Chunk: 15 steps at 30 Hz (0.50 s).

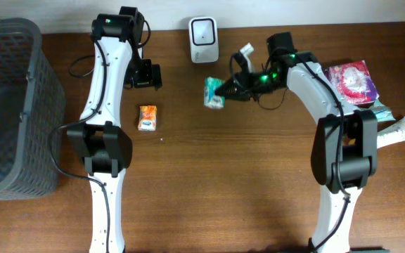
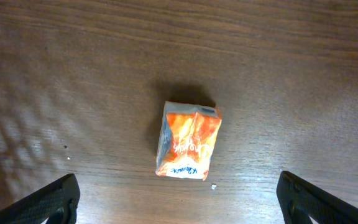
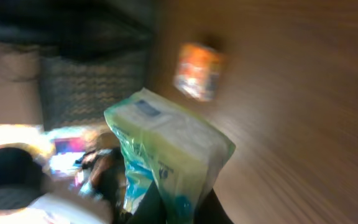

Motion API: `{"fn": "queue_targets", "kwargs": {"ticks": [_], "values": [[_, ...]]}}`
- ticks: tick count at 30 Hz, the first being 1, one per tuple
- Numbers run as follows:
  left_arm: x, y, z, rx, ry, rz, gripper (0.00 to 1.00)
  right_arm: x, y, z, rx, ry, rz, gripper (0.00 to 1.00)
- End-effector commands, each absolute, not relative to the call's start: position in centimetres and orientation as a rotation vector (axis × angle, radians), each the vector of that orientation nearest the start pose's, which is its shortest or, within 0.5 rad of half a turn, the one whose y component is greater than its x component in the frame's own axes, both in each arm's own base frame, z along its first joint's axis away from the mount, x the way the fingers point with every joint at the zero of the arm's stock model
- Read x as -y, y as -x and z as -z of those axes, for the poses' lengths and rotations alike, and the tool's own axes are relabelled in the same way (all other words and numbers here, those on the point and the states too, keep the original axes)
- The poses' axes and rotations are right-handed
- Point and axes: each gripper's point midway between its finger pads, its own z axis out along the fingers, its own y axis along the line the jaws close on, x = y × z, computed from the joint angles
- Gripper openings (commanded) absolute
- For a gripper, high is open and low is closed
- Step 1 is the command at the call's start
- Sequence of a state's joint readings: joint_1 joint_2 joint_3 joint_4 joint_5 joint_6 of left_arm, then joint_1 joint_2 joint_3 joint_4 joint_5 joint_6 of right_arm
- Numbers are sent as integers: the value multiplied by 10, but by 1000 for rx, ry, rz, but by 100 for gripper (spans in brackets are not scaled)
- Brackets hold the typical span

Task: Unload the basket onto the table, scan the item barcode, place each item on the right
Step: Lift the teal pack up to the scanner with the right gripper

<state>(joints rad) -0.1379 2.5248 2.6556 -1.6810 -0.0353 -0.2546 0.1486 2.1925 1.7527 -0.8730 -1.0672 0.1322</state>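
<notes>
My right gripper [image 1: 228,89] pinches shut on a green-and-white packet [image 1: 214,93], holding it near the white barcode scanner [image 1: 203,31], apparently to present its code, while my left gripper [image 1: 146,74] hangs wide open over an orange packet [image 1: 148,117].

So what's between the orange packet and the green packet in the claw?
Nothing: only bare table separates the orange packet from the green packet, seen in the overhead view.

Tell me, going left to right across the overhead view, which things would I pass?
Grey basket → orange packet → green packet, held in the right tool → pink packet → white tube.
</notes>
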Motion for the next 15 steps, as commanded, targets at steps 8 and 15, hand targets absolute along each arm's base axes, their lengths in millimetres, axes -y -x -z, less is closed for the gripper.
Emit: {"fn": "queue_targets", "kwargs": {"ticks": [8, 15], "values": [[56, -473, -114, -3098, 182, -66, 99, -58, -420, -93, -2957, -83, 592, 4], [56, -473, -114, -3098, 182, -66, 99, -84, -405, -59, -2974, 25, 713, 4]]}}
